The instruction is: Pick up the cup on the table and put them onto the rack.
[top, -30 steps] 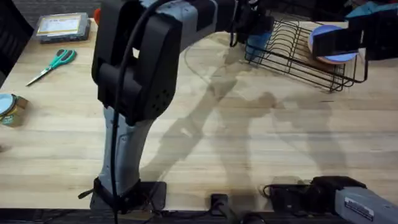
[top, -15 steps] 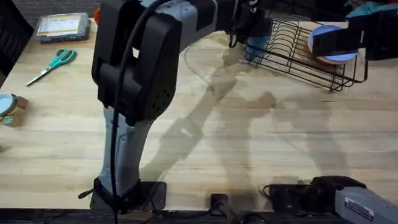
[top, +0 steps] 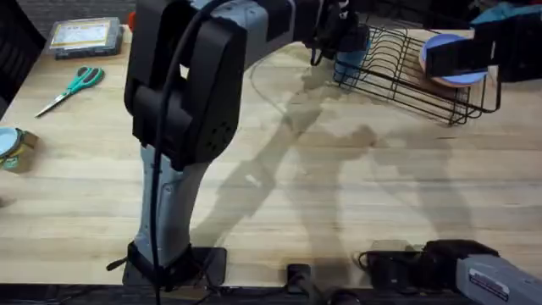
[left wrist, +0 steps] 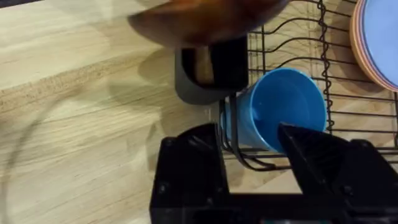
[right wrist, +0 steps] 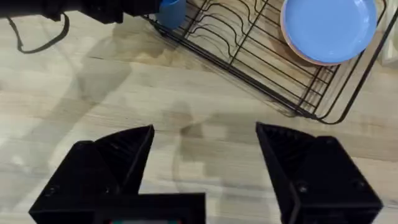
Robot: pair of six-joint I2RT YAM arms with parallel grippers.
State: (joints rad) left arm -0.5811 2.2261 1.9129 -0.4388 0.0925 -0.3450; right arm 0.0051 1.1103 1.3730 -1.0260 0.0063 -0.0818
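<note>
The blue cup [top: 349, 58] is at the left end of the black wire rack [top: 415, 72], at the far right of the table [top: 339, 195]. My left gripper [top: 337, 34] reaches across to it. In the left wrist view the cup [left wrist: 280, 102] sits between the two black fingers [left wrist: 196, 155], with my left gripper [left wrist: 249, 134] open around its near wall over the rack's corner wires [left wrist: 323, 37]. I cannot tell whether the cup rests on the wires. My right gripper [right wrist: 205, 149] hangs open and empty over bare wood in front of the rack [right wrist: 249, 56]; the cup [right wrist: 171, 11] shows beyond it.
A blue plate on an orange one [right wrist: 326, 28] stands in the rack's right end. A dark holder [left wrist: 208, 71] sits just beside the rack's corner. Green scissors [top: 72, 85], a flat box [top: 85, 36] and a small tin [top: 15, 146] lie at the table's left.
My left gripper has shifted very slightly; the cup has stayed in place at the rack's left end. The right arm has not moved.
</note>
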